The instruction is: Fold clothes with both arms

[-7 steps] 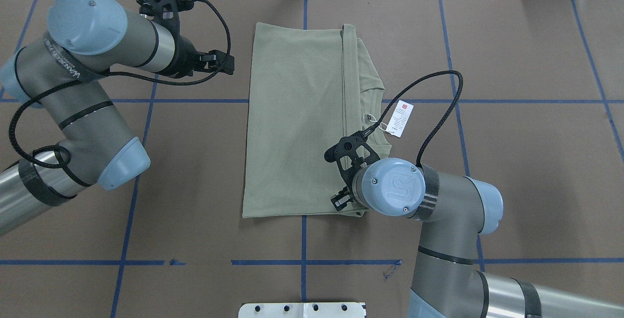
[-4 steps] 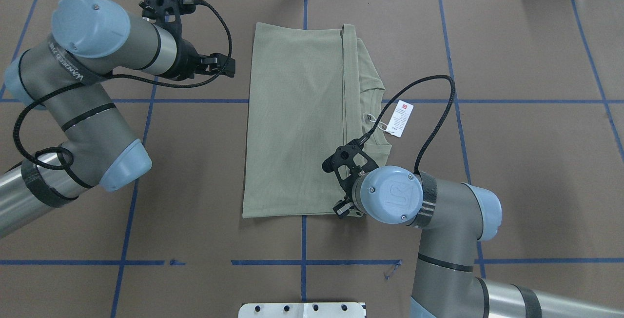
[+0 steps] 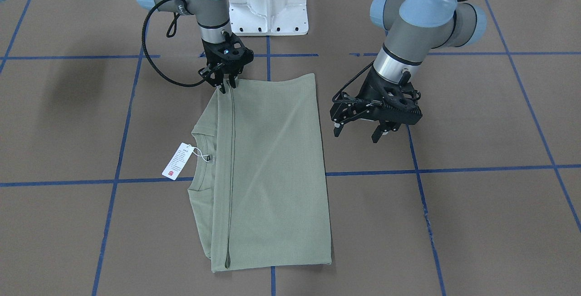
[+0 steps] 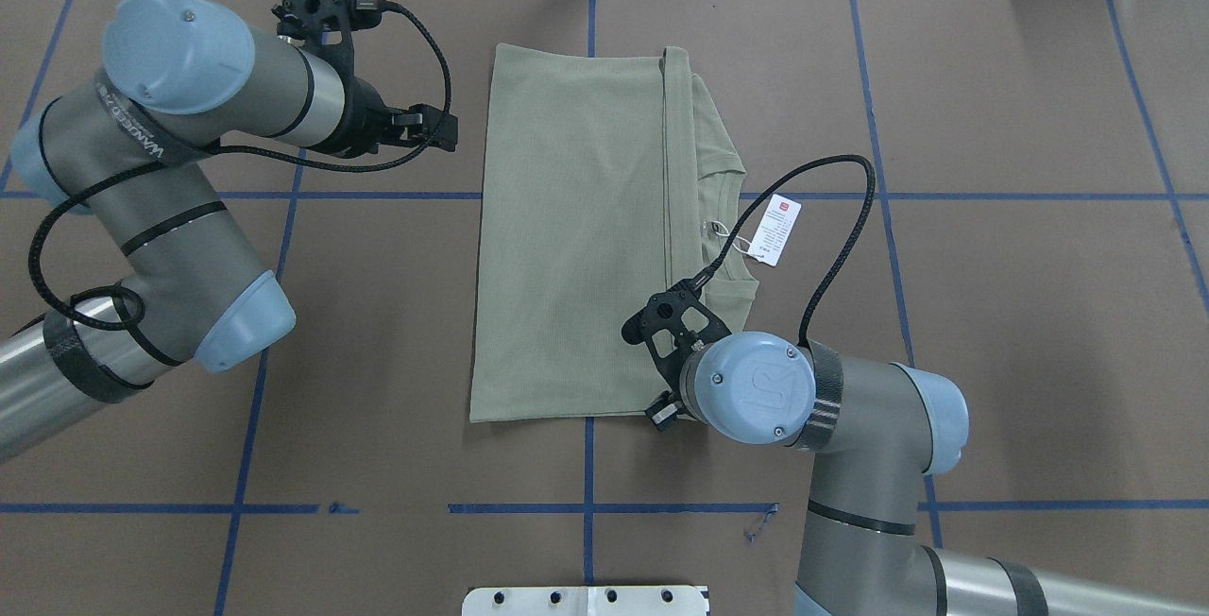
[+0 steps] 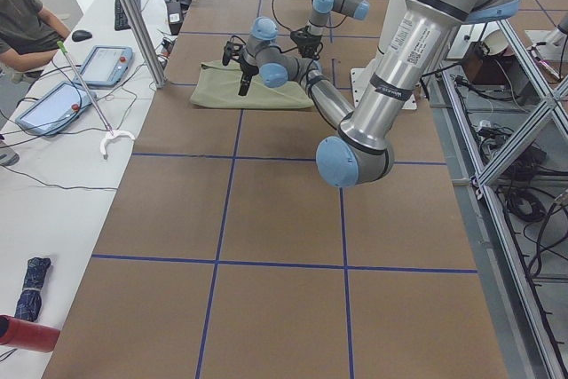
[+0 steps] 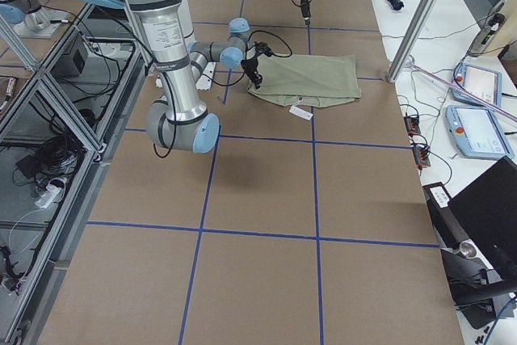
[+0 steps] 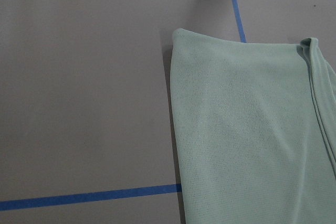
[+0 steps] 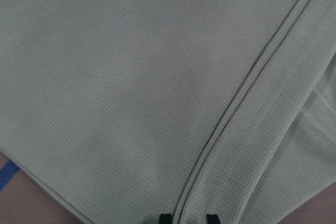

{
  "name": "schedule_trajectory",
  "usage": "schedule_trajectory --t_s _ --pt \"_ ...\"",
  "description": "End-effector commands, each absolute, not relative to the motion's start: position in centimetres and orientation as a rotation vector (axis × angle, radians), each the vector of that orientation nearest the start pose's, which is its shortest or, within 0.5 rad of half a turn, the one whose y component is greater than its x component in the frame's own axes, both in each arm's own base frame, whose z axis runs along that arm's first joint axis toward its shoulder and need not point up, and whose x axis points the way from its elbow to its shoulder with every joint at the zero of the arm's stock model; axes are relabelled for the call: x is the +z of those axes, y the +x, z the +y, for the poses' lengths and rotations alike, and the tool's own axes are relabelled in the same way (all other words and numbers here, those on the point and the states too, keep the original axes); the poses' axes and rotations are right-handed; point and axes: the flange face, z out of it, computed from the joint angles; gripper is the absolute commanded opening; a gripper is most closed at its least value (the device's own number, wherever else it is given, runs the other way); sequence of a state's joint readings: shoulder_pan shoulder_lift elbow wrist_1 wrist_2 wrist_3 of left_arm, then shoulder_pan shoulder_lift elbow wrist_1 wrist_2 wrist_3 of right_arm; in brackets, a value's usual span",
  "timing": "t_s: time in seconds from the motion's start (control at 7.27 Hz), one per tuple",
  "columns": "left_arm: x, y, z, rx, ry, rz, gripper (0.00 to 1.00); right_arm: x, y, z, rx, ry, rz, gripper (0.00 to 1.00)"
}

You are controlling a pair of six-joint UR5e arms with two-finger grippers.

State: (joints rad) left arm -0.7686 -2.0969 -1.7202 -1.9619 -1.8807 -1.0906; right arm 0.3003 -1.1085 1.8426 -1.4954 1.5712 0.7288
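**Two arms at work over a folded green shirt**

A brown-papered table (image 4: 992, 314), ruled into squares by blue tape, carries the scene. The left arm (image 4: 189, 115) reaches in from the robot's left side, and its left gripper (image 3: 357, 135) hangs over bare table with its jaws spread wide. It holds nothing and stands apart from the shirt's long left edge.

The right arm (image 4: 850, 418) bends over the shirt's corner nearest the robot on the right side. There the right gripper (image 3: 227, 86) points straight down, its fingertips (image 8: 165, 217) a narrow gap apart. They sit on either side of the lengthwise fold line (the wrist camera shows flat knit cloth filling its view). Whether they pinch the fabric or merely rest on it cannot be told.

The pale sage-green shirt (image 4: 567, 238) lies flat at the middle of the table, folded into a long panel. One short end is close to the far edge, and the collar and a strip of the layer beneath show along its right side.

A black cable (image 4: 850, 219) arcs from the right wrist over the collar area. A white hang tag (image 4: 776, 231) with a red mark lies on the table just beside the collar.
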Motion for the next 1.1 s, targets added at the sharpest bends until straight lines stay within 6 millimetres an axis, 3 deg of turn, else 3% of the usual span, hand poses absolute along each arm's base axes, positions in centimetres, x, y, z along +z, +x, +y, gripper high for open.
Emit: schedule_trajectory --t_s 0.0,0.14,0.69,0.96 --pt "24.4 39.6 -52.6 -0.093 0.391 1.020 1.00 27.5 -55.3 -31.2 -0.509 0.444 -0.693 0.19" --pt "24.4 39.6 -52.6 -0.093 0.391 1.020 1.00 27.3 -55.1 -31.3 -0.506 0.447 -0.696 0.00" --pt "24.2 39.7 -52.7 -0.092 0.393 1.023 1.00 27.8 -54.5 -32.0 -0.474 0.438 -0.691 0.00" --pt "23.8 39.7 -52.7 -0.093 0.396 1.028 1.00 29.4 -53.8 -32.4 -0.397 0.399 -0.683 0.00"
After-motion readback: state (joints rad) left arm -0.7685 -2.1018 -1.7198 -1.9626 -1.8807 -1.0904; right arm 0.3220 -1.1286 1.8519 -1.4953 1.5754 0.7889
